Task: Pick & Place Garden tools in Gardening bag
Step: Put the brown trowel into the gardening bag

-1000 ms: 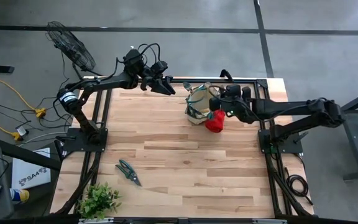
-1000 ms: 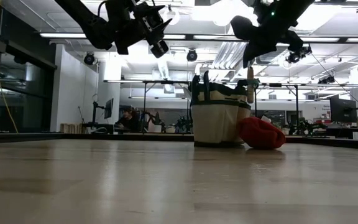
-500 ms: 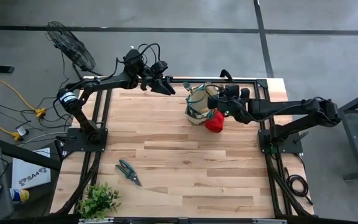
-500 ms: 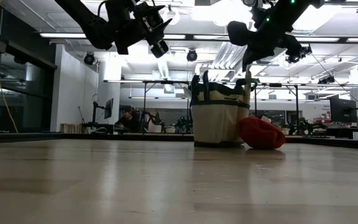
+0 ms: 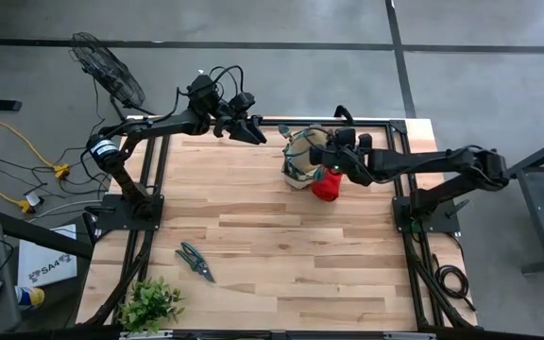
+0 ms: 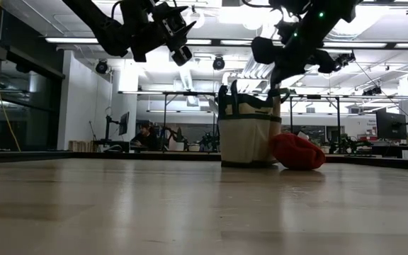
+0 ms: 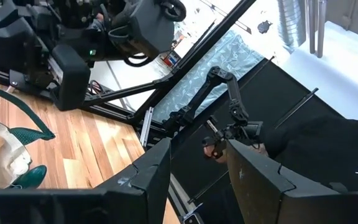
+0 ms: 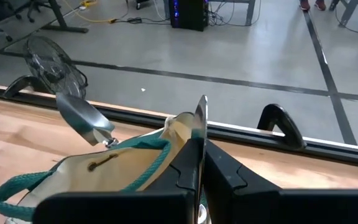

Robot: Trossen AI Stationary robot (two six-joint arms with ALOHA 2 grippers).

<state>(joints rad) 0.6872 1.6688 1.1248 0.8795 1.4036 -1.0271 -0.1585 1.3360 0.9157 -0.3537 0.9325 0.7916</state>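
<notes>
1. The placing step appears to be in hand. The right gripper (image 5: 333,158) is hanging just above the gardening bag (image 6: 245,142), at the far side of the table (image 5: 281,255).
2. Its fingers are sitting close together, clamped on the thin metal end of a hand tool (image 6: 276,108). The tool's wooden handle is pointing down and reaching to the bag's rim. Whether this tool is the fork cannot be told.
3. The left gripper (image 5: 250,130) is waiting in the air near the table's far edge, left of the bag. Its fingers are standing apart and holding nothing.
4. The next move, as judged, is calling for the following:
   - keeping the handle inside the rim and clear of the loop handles;
   - spreading the fingers only when the tool is sitting well inside the bag;
   - lifting straight up, so that the bag is not tipping.
5. Count of things showing:
   - one gardening bag;
   - one hand tool in the right gripper;
   - one trowel (image 8: 82,118), its blade sticking out of the bag;
   - one red bundle (image 6: 297,151), lying on the table against the bag;
   - one pruning shears (image 5: 195,261), lying well apart, near the front left;
   - one leafy plant (image 5: 149,303) at the front left corner.
6. As judged, the bundle and the shears are waiting to be bagged.
</notes>
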